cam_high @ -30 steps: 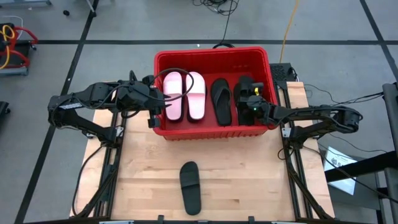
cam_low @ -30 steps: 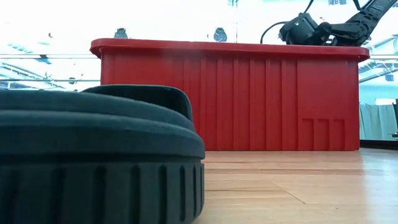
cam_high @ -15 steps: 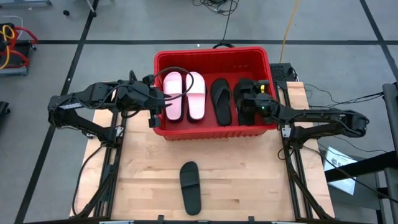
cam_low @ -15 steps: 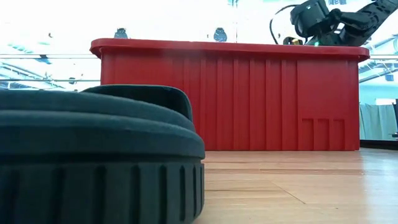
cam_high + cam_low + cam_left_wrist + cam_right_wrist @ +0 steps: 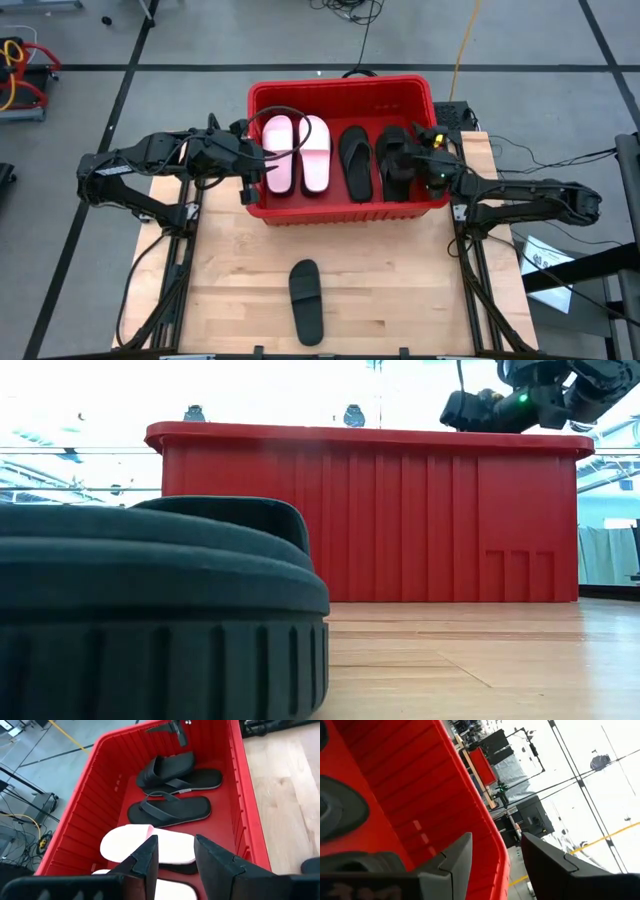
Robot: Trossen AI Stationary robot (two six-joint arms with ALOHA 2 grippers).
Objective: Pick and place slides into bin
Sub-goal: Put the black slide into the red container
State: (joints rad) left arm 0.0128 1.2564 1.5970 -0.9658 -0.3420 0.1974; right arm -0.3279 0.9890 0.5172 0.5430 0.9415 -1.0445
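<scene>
The red bin (image 5: 340, 82) stands at the table's far middle. In it lie a pale pink and white pair of slides (image 5: 300, 150), a black flip-flop (image 5: 357, 160) and a black band slide (image 5: 395, 160) that rests on a second black flip-flop. Another black slide (image 5: 305, 300) lies sole down on the table near the front edge and fills the low view's foreground (image 5: 150, 600). My left gripper (image 5: 175, 855) is open and empty above the pink pair (image 5: 150, 845) at the bin's left end. My right gripper (image 5: 495, 855) is open and empty at the bin's right rim (image 5: 428, 152).
The bin's tall ribbed walls (image 5: 380, 520) stand between the table slide and both grippers. Bare wooden table (image 5: 400, 290) lies on either side of the loose slide. Cables and floor surround the table.
My right gripper has risen by the black band slide in the bin, turning as it went. It now stands at the bin's right rim. The slides in the bin have stayed where they were.
</scene>
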